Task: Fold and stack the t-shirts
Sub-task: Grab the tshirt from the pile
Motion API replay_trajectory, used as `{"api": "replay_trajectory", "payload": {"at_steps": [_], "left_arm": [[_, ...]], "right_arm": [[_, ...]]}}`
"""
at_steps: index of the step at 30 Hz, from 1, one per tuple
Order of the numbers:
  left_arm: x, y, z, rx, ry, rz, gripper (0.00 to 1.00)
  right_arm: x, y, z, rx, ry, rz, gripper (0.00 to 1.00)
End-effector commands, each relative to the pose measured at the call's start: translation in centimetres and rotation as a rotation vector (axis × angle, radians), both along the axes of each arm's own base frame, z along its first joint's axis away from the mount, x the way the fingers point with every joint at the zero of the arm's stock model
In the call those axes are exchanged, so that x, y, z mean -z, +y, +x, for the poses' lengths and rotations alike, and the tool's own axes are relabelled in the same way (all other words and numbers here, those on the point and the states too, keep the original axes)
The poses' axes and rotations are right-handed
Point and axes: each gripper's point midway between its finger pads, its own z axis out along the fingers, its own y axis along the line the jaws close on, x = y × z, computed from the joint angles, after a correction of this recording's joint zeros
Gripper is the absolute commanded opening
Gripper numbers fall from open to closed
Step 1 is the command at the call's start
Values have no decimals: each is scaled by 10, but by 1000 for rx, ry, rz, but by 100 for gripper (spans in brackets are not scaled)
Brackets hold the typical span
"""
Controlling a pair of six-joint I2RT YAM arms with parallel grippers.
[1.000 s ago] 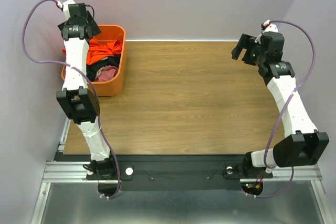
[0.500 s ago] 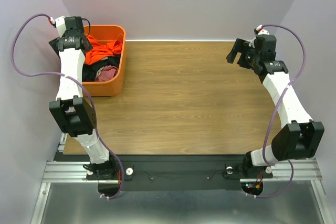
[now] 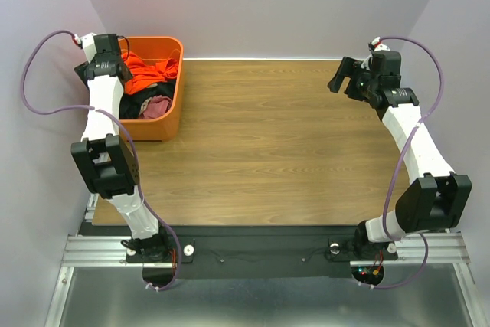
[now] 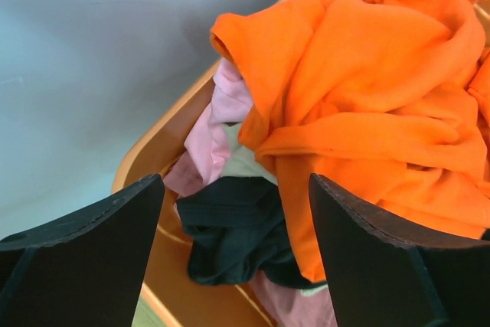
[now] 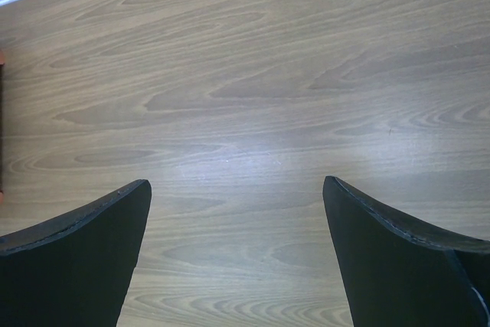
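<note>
The t-shirts [image 3: 149, 82] lie heaped in the orange tub [image 3: 164, 123] at the far left corner of the table [image 3: 268, 151] — an orange-red tee [image 4: 367, 112] on top, pink cloth [image 4: 205, 135] and black cloth [image 4: 230, 235] beneath. The left gripper [image 4: 236, 181] hangs just above the heap, jaws spread, holding nothing; the right gripper [image 5: 236, 181] — equally spread — hovers over the tabletop

The wooden table [image 3: 268, 143] bears an orange tub [image 3: 162, 125] at its far-left corner.
</note>
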Motion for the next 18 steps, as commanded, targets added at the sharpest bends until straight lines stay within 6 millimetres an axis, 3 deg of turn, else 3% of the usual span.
{"api": "replay_trajectory", "payload": {"at_steps": [1, 5, 11, 12, 15, 17, 18], "left_arm": [[2, 7, 10, 7, -40, 16, 87], [10, 8, 16, 31, -51, 11, 78], [4, 7, 34, 89, -94, 15, 50], [1, 7, 39, 99, -102, 14, 31], [-9, 5, 44, 117, -125, 5, 0], [-20, -1, 46, 148, -158, -5, 0], [-36, -4, 45, 157, -194, 1, 0]], "right_arm": [[-31, 3, 4, -14, -87, 13, 100], [-34, 2, 5, -12, -94, 11, 100], [-35, 4, 5, -19, -97, 14, 100], [-35, 3, 4, -18, -97, 14, 100], [-32, 3, 3, -18, -90, 9, 100], [-34, 1, 1, -14, -96, 5, 100], [-35, 1, 1, -12, -100, 2, 100]]}}
